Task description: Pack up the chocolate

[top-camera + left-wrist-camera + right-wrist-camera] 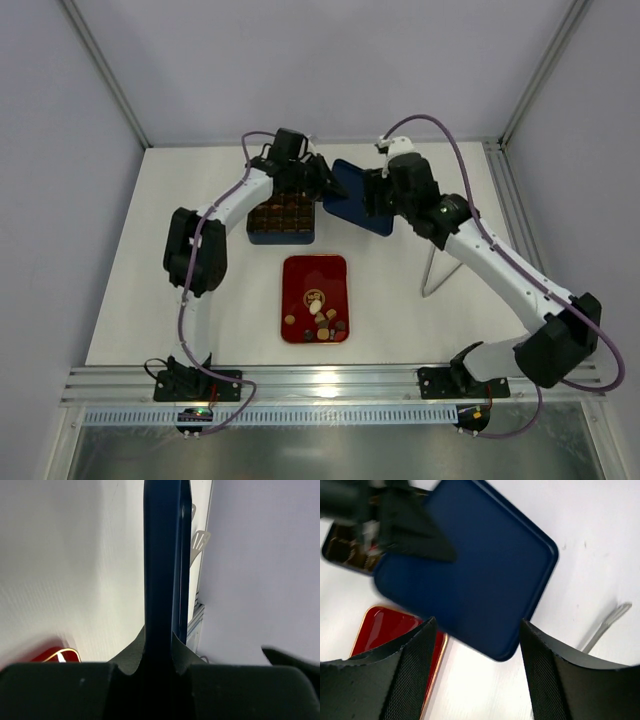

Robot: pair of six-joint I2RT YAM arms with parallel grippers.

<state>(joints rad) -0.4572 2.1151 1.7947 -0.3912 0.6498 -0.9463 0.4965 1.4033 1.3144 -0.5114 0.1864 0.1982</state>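
Several chocolates (pixel 321 321), dark brown, tan and cream-white, lie at the near end of the red tray (pixel 312 272). The dark blue box (pixel 283 216) with the brown grid insert stands behind the tray; some cells look filled. My left gripper (pixel 322 183) is shut on the edge of a dark blue lid (pixel 352 197), held tilted just right of the box. In the left wrist view the lid (pixel 161 555) runs edge-on between the fingers of the gripper (pixel 160 641). My right gripper (pixel 477 630) is open and empty just above the lid (pixel 480 565), near its right corner (pixel 377 196).
A pair of metal tongs (pixel 432 270) lies on the white table right of the tray, under my right arm; it also shows in the right wrist view (pixel 605 627). The aluminium frame rail (pixel 300 378) runs along the near edge, and cage posts stand at the far corners.
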